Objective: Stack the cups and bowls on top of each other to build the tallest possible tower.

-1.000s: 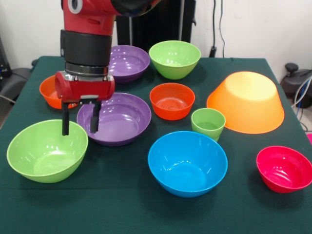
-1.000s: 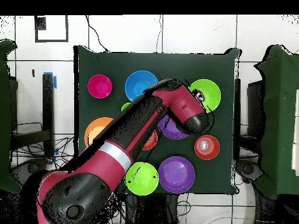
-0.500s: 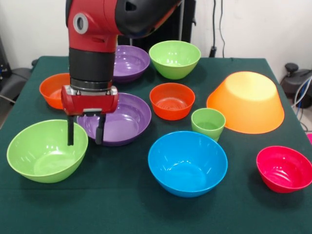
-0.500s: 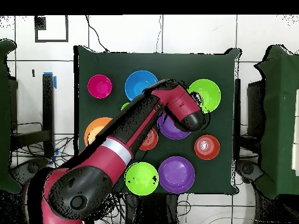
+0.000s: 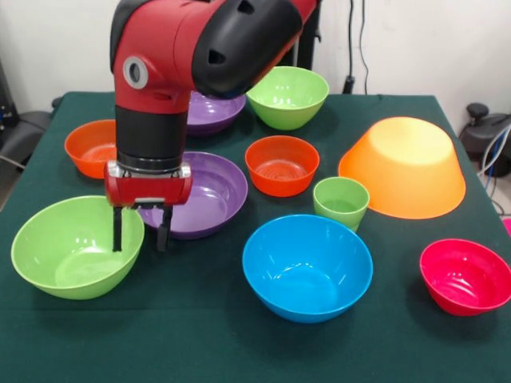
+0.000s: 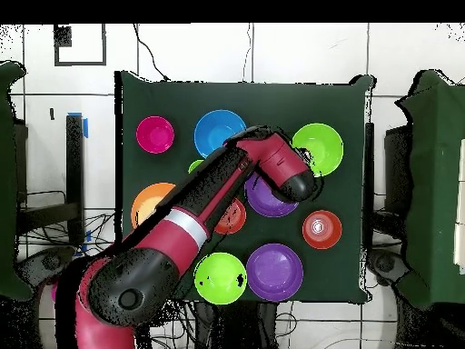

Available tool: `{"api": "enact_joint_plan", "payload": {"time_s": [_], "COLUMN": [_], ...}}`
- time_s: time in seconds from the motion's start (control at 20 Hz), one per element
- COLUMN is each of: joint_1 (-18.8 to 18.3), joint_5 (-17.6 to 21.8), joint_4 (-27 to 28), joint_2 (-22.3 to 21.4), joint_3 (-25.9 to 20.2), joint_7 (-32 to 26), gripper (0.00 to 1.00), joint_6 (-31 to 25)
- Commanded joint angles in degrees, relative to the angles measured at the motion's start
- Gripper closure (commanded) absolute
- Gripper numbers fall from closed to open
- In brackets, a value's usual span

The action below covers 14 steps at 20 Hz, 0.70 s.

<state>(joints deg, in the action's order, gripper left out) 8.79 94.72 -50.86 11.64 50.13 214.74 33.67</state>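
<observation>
My gripper (image 5: 140, 234) is open and points down at a slant over the right rim of the near-left light-green bowl (image 5: 68, 249). One finger is inside the bowl and the other is outside, beside the wide purple bowl (image 5: 209, 191). A small light-green cup (image 5: 341, 203) stands upright right of centre. The blue bowl (image 5: 307, 267) and the pink-red bowl (image 5: 467, 276) sit near the front. The large orange-yellow bowl (image 5: 403, 166) lies upside down at the right. In the overhead view the arm (image 6: 209, 214) hides the gripper and most of the cup.
An orange-red bowl (image 5: 281, 163) sits mid-table and another orange-red bowl (image 5: 89, 148) at the left. A second purple bowl (image 5: 214, 108) and a second light-green bowl (image 5: 287, 96) stand at the back. The arm's bulky red and black head (image 5: 200, 44) hangs over the left half.
The gripper has come almost straight down to astride the near-left green bowl's rim. It stayed open. No bowl or cup moved.
</observation>
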Motion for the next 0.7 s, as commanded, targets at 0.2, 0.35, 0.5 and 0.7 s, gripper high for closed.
{"api": "enact_joint_plan", "payload": {"time_s": [0.2, 0.35, 0.5, 0.7], "joint_1": [-1.5, -1.0, -0.4, 0.6], "joint_5": [-4.0, -4.0, -3.6, -3.3], "joint_4": [6.7, 5.8, 5.2, 4.1], "joint_2": [4.5, 4.0, 3.9, 3.1], "joint_3": [-5.2, -4.1, -3.2, -2.3], "joint_7": [16.7, 16.3, 17.1, 16.8], "gripper": [0.00, 0.00, 0.00, 0.00], "joint_6": [1.2, 1.2, 2.0, 3.5]}}
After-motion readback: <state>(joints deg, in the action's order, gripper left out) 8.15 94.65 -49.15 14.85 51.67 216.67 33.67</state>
